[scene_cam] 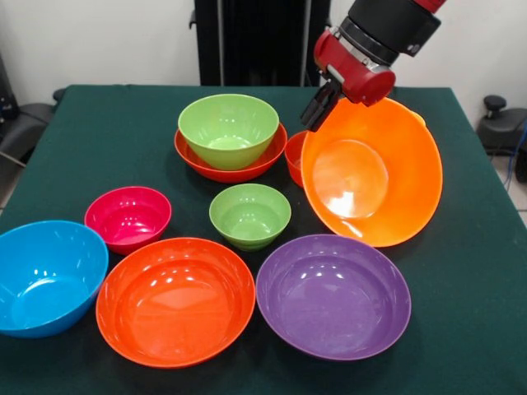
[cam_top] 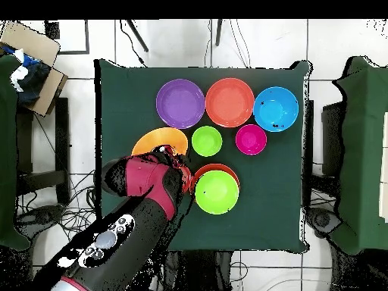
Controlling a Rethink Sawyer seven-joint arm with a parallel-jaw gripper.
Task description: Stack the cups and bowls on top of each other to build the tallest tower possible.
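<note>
My gripper [scene_cam: 316,109] is shut on the rim of a large orange bowl [scene_cam: 370,177] and holds it tilted on edge, its opening towards the camera, right of the middle of the table. In the overhead view the gripper [cam_top: 173,157] sits at the edge of this bowl [cam_top: 154,140]. To its left a medium lime green bowl [scene_cam: 228,127] is nested in a wide red-orange bowl [scene_cam: 265,160]; the pair also shows in the overhead view [cam_top: 217,192]. A small red-orange bowl [scene_cam: 293,156] stands half hidden behind the orange bowl. No cup is in view.
Loose on the green table [scene_cam: 469,263]: a small lime green bowl [scene_cam: 249,216], a magenta bowl [scene_cam: 128,216], a blue bowl [scene_cam: 45,276], a large red-orange bowl [scene_cam: 174,300] and a purple bowl [scene_cam: 333,295]. Black equipment stands beside the table.
</note>
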